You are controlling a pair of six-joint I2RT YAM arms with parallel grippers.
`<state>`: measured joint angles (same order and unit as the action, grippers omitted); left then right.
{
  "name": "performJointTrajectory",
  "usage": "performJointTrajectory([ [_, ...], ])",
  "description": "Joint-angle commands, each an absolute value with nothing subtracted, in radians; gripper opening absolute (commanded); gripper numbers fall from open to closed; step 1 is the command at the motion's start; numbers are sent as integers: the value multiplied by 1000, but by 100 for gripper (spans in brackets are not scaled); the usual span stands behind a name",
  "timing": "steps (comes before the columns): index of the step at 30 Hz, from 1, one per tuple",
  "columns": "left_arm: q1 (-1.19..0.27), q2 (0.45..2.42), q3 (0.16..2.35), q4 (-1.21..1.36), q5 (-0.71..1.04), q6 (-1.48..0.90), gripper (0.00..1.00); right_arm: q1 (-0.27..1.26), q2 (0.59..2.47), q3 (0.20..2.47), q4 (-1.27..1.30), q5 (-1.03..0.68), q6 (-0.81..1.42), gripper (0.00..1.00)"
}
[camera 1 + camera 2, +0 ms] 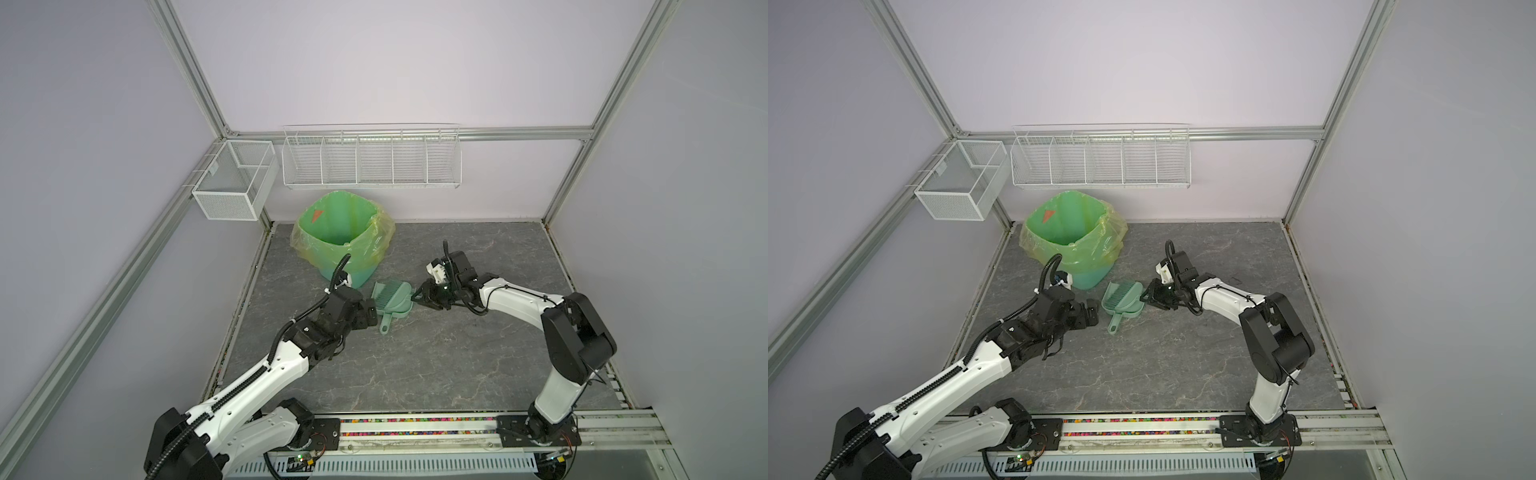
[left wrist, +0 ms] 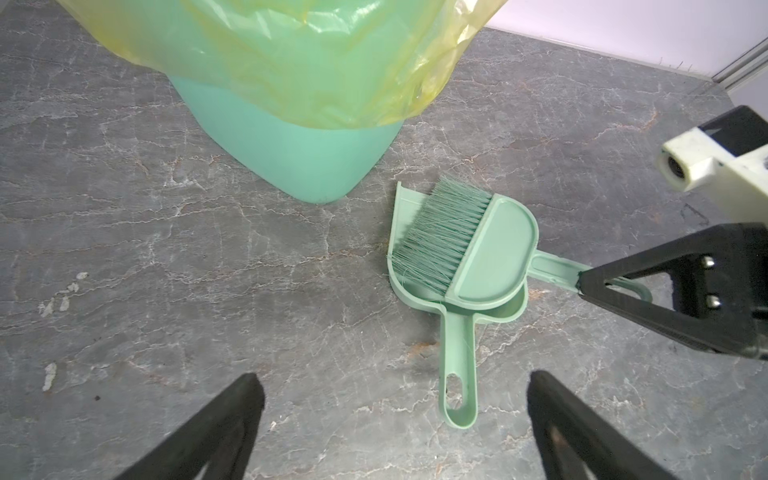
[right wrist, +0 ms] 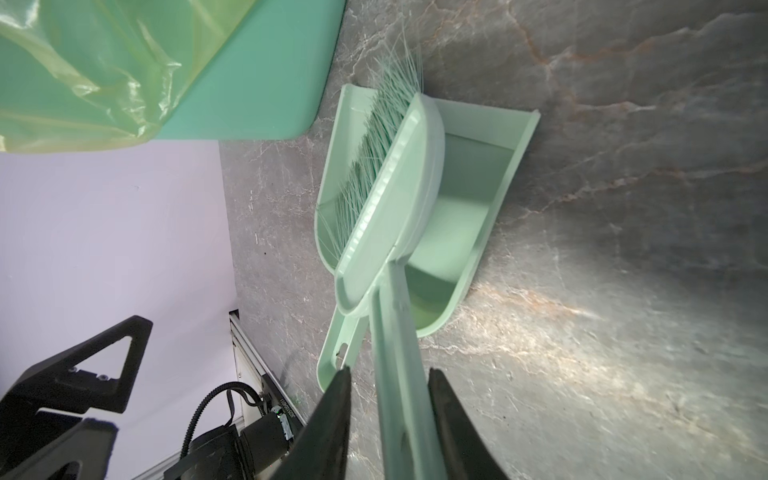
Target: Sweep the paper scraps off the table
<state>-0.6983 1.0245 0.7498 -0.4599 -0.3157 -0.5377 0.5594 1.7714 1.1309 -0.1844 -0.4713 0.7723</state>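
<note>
Right gripper (image 3: 390, 374): jaws partly open, straddling the brush handle (image 3: 397, 332). A gap shows on one side, so they are not clamped.

Left gripper (image 2: 392, 376): jaws spread wide, holding nothing, above the surface (image 1: 457, 353). The dustpan handle (image 2: 459, 353) points toward the gap and is not touched.

Dustpan (image 2: 399, 216): flat on the surface just beside the bin (image 1: 345, 276). The brush (image 2: 494, 249) lies in it, bristles inside the pan.

Bin: upright, with a yellow-green liner (image 1: 376, 245) folded over the rim. An orange-red patch (image 1: 318, 215) shows on the liner's inner wall.

Paper scraps: cannot tell where they are; the bin's floor is too small to read.
</note>
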Motion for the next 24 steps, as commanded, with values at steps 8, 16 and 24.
performJointTrajectory([
  [8,-690,1041,760,-471,-346,-545,99,556,1745,1177,-349,-402,705,57],
  [16,-689,1048,757,-457,-343,-543,99,551,1722,1189,-417,-340,665,65],
  [24,-689,1060,720,-418,-333,-579,99,550,1655,1169,-503,-252,631,78],
])
